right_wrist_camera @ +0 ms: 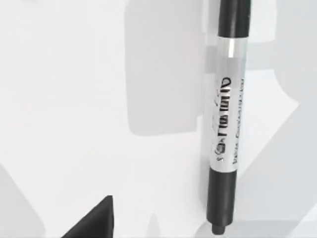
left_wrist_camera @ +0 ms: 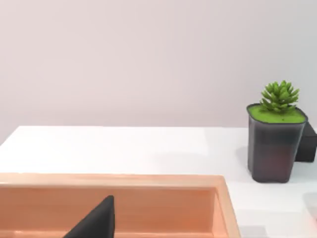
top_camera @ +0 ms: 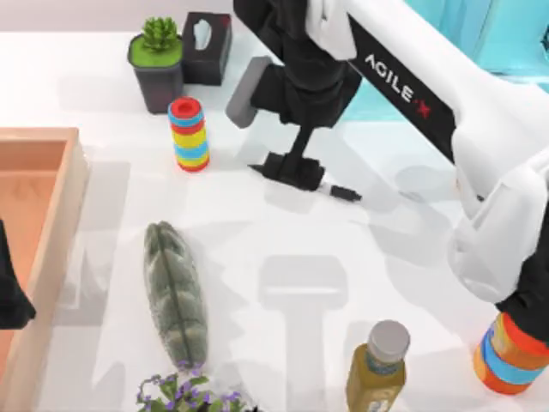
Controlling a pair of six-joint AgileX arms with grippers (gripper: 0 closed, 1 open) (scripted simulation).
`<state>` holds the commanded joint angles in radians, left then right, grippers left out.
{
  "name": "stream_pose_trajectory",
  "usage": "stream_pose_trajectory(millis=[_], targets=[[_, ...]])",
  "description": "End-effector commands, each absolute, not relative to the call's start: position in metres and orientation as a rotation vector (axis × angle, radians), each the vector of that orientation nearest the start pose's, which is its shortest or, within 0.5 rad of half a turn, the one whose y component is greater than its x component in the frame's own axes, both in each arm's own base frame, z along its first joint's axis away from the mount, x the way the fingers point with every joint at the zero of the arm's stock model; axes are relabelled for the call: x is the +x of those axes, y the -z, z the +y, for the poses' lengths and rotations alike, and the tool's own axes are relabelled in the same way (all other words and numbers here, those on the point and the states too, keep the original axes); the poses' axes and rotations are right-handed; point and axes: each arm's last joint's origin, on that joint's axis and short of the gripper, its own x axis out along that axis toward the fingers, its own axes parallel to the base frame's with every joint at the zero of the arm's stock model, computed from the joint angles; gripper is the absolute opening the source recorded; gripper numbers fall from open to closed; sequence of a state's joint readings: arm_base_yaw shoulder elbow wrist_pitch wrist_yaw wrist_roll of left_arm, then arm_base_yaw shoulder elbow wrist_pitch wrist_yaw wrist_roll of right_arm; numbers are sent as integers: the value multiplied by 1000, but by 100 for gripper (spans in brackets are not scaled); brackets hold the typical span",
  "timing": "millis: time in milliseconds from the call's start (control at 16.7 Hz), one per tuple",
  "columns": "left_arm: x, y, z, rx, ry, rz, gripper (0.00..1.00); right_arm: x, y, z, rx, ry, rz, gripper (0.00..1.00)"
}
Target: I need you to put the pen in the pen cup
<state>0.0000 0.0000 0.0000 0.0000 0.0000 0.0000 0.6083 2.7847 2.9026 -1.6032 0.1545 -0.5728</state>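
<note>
The pen (top_camera: 343,190) lies flat on the white table near the back middle. Its dark ends poke out to the left and right from under my right gripper (top_camera: 290,169), which hangs open just above it. In the right wrist view the pen (right_wrist_camera: 228,124) shows close up, black with a printed white-grey label band, resting on the table beside one dark fingertip (right_wrist_camera: 96,220) and not touching it. My left gripper (top_camera: 10,296) sits parked at the left edge over the wooden tray. The pen cup is at the back left.
A wooden tray (top_camera: 73,197) lines the left side. At the back stand a succulent pot (top_camera: 157,64), a black tissue box (top_camera: 206,47) and the coloured pen cup (top_camera: 189,135). In front lie a green leaf-shaped object (top_camera: 176,292), a capped bottle (top_camera: 377,365) and an orange-blue can (top_camera: 506,356).
</note>
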Motion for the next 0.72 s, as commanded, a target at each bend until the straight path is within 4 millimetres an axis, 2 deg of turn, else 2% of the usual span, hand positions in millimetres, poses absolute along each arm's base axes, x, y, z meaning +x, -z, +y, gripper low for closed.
stream_pose_trajectory(millis=[300,420,540,720], targets=[[106,-160,-1,0,0,0,100,426,-179,297,-1023,-793,1274,100],[106,-160,-1,0,0,0,100,429,-169,299,-1025,-794,1267,100],[106,-160,-1,0,0,0,100,434,-151,299,-1025,-795,1268,100],[106,-160,-1,0,0,0,100,438,-113,297,-1027,-796,1280,100]])
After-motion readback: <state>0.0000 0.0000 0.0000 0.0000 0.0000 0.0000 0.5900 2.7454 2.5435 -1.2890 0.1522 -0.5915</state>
